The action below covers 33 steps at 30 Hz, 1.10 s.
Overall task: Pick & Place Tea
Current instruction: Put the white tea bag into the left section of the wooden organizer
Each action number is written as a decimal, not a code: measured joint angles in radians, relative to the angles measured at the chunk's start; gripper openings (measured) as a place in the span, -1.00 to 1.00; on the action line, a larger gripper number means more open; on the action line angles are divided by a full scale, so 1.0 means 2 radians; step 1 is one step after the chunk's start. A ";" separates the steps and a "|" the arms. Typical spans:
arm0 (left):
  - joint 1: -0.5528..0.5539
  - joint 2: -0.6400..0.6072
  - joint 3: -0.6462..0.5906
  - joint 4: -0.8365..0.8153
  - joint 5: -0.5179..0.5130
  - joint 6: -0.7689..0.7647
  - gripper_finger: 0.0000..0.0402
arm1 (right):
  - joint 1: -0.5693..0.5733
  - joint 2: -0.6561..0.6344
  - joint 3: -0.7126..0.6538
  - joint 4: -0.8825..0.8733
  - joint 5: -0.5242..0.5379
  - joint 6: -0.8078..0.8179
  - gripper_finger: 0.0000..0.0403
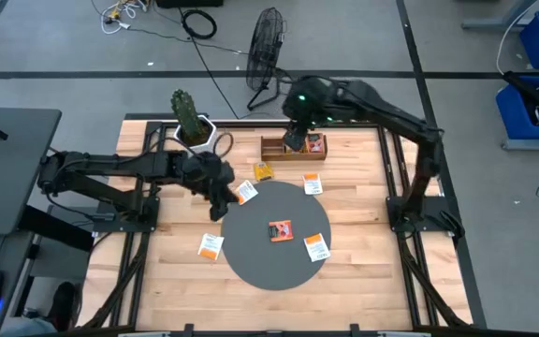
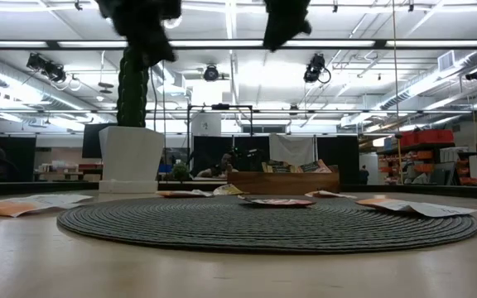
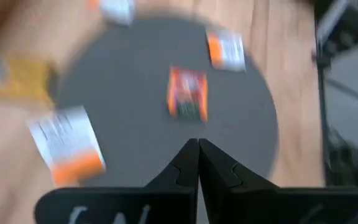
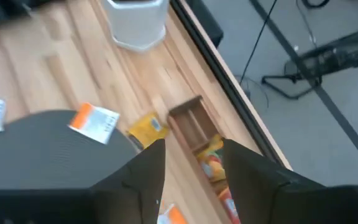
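Observation:
Several tea sachets lie flat around a round grey mat point(image 1: 269, 253). A red-orange sachet point(image 1: 281, 230) point(image 3: 188, 93) lies at the mat's middle. White-and-orange ones point(image 1: 317, 247) point(image 1: 313, 184) point(image 1: 246, 193) point(image 1: 211, 245) lie at its edges, and a yellow one point(image 1: 264, 171) point(image 4: 148, 127) lies on the wood. More sachets point(image 4: 213, 162) sit in the wooden tray point(image 1: 288, 150). My left gripper point(image 1: 218, 201) point(image 3: 197, 146) hangs shut above the mat's left edge. My right gripper point(image 1: 295, 139) point(image 4: 191, 155) hovers open over the tray.
A cactus in a white pot point(image 1: 193, 126) point(image 2: 131, 157) stands at the table's far left, near the tray. Black frame rails point(image 1: 396, 178) run along the table's sides. A fan point(image 1: 265, 51) and cables lie on the floor beyond the far edge.

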 joint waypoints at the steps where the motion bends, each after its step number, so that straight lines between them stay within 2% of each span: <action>1: -0.003 0.000 0.000 -0.023 0.014 -0.005 -0.92 | 0.011 -0.008 -0.002 0.002 0.008 0.009 -0.19; 5: -0.032 0.000 0.000 -0.110 0.039 -0.002 -0.77 | 0.048 -0.041 -0.037 0.016 0.021 0.027 -0.22; 9: -0.069 0.000 0.000 -0.165 0.040 0.013 -0.51 | 0.078 -0.077 -0.123 0.050 0.023 0.053 -0.23; 13: -0.101 0.000 -0.014 -0.170 0.034 0.000 -0.22 | 0.102 -0.122 -0.244 0.137 0.023 0.093 -0.23; 18: -0.134 0.000 -0.080 -0.147 0.027 -0.028 0.04 | 0.132 -0.168 -0.379 0.275 -0.013 0.145 -0.23; 20: -0.142 0.000 -0.112 -0.110 0.017 -0.044 0.07 | 0.145 -0.182 -0.419 0.319 -0.025 0.161 -0.23; 24: -0.152 0.000 -0.174 -0.028 -0.033 -0.075 0.07 | 0.165 -0.193 -0.466 0.376 -0.036 0.177 -0.23; 33: -0.152 0.000 -0.242 0.035 -0.084 -0.067 0.02 | 0.186 -0.193 -0.474 0.395 -0.042 0.180 -0.23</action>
